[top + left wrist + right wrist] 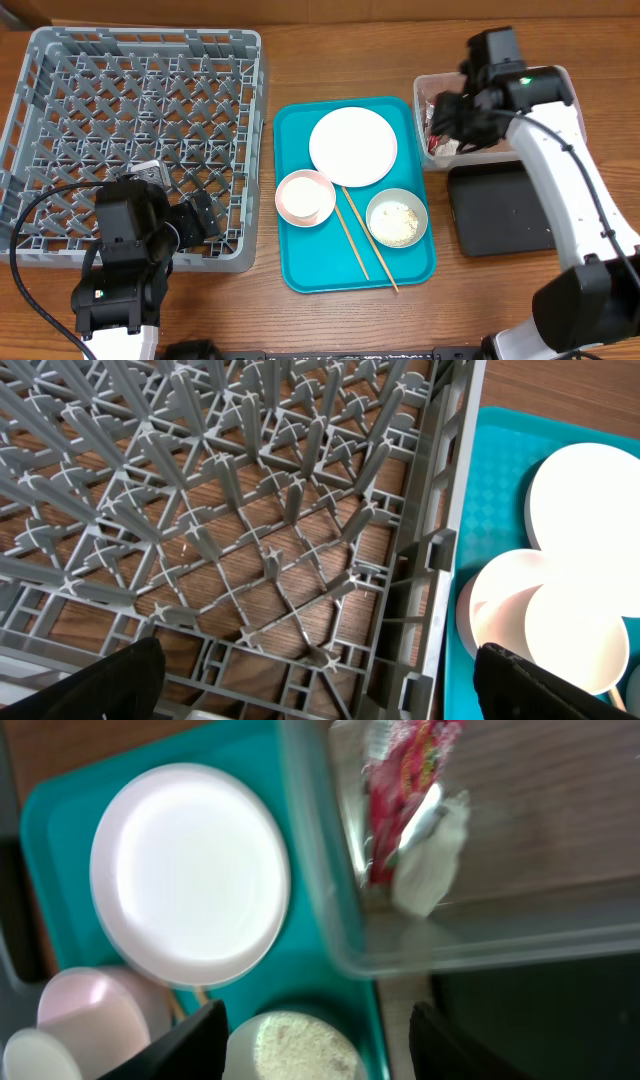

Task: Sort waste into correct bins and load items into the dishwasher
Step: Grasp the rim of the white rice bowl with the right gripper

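Right gripper (320, 1040) hangs, jaws half open and empty, over clear plastic rectangular tub (320, 900) containing crumpled red snack wrapper (405, 780); left gripper (320, 680), spread wide and empty, over grey plastic lattice dish rack (250, 510).

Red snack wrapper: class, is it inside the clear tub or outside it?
Inside: the red wrapper lies within the clear tub, seen through its wall, with white paper beside it.

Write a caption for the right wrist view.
Red wrapper in the clear tub, beside a teal tray holding a white plate and a rice bowl.
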### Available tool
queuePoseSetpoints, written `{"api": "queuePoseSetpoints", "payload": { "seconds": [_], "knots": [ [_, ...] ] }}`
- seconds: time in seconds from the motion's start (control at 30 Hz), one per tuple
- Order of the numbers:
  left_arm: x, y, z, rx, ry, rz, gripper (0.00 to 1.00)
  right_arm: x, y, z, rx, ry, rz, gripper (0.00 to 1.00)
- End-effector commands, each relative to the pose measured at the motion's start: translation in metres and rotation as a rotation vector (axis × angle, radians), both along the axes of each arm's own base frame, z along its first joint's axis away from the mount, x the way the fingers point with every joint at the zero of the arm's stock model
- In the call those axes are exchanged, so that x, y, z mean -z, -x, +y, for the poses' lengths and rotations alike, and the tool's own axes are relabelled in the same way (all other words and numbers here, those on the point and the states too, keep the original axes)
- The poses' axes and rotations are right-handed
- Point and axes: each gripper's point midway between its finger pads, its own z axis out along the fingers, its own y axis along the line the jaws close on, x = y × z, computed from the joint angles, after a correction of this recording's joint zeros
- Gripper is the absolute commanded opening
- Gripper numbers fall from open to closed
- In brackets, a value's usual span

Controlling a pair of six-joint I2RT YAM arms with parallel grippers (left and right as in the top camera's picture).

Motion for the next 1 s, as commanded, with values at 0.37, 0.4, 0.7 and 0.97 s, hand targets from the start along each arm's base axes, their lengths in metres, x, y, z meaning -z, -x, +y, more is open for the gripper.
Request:
{"api": "queuePoseSetpoints", "payload": {
  "seconds": [0.37, 0.4, 0.7, 0.97],
  "knots": [
    [-0.013, -0.004, 0.003, -0.026, 0.006, -0.034, 1.0, 0.075, 0.081, 0.093, -0.122, 0.054, 0.148, 0.57],
    [-0.013, -0.004, 0.003, -0.026, 0.006, -0.034, 1.0, 0.083, 0.085, 0.096, -0.128, 0.055, 0.15, 0.56],
    [-0.012, -0.004, 0.003, -0.026, 0.006, -0.034, 1.0, 0.136, 0.106, 0.116, -0.166, 0.045, 0.122, 0.46],
    [-0.012, -0.004, 0.003, -0.026, 0.007, -0.034, 1.0, 0.141, 0.105, 0.107, -0.057, 0.081, 0.121, 0.32]
  ]
}}
